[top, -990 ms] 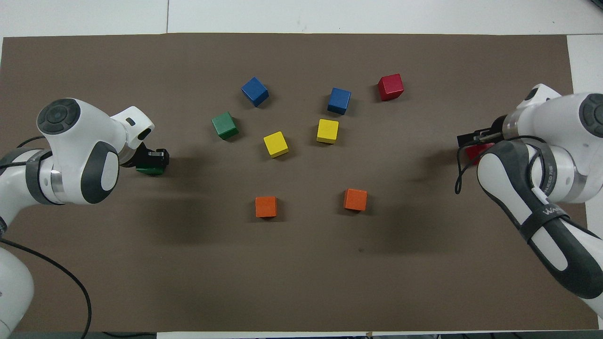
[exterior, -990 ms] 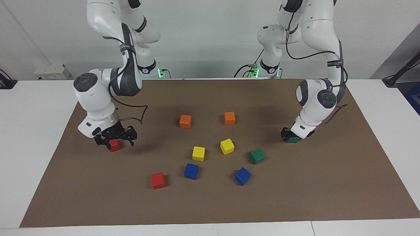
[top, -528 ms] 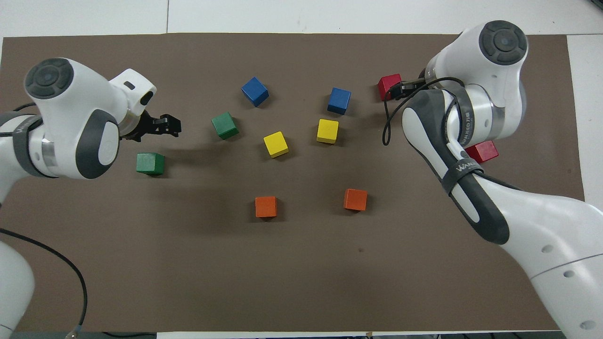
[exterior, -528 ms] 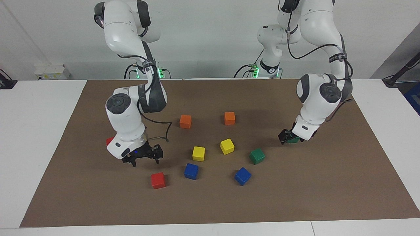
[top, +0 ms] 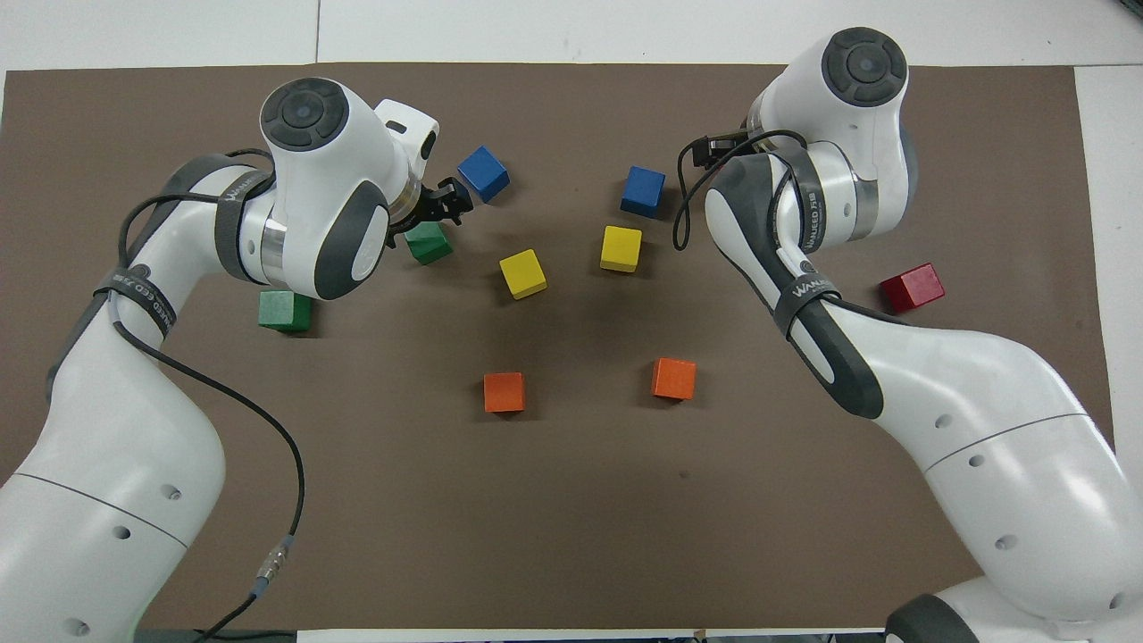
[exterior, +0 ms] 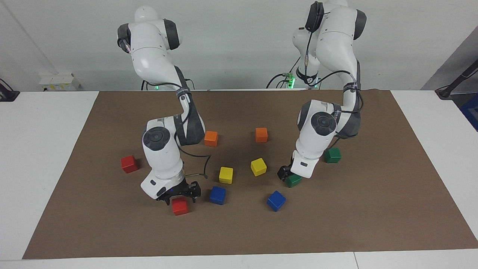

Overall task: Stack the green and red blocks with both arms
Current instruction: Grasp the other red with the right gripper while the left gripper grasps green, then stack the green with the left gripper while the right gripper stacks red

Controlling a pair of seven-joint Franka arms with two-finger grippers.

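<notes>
Where glossy cubes [exterior: 180, 206] lie: black claws [exterior: 179, 194].

Ten blocks lie on one brown mat [exterior: 373, 224]. Two are red: one [exterior: 129, 164] at about nine o'clock in the spread seen from the facing camera, one [exterior: 180, 206] at seven. Two are green: one [exterior: 332, 155] at three, one [exterior: 294, 181] at four. Two are orange [exterior: 211, 138] [exterior: 261, 135], both toward twelve. Two are yellow [exterior: 226, 175] [exterior: 258, 166], at the middle. Two are blue [exterior: 217, 195] [exterior: 276, 200], toward six. Two white arms [exterior: 164, 149] [exterior: 321, 130] reach over them.
</notes>
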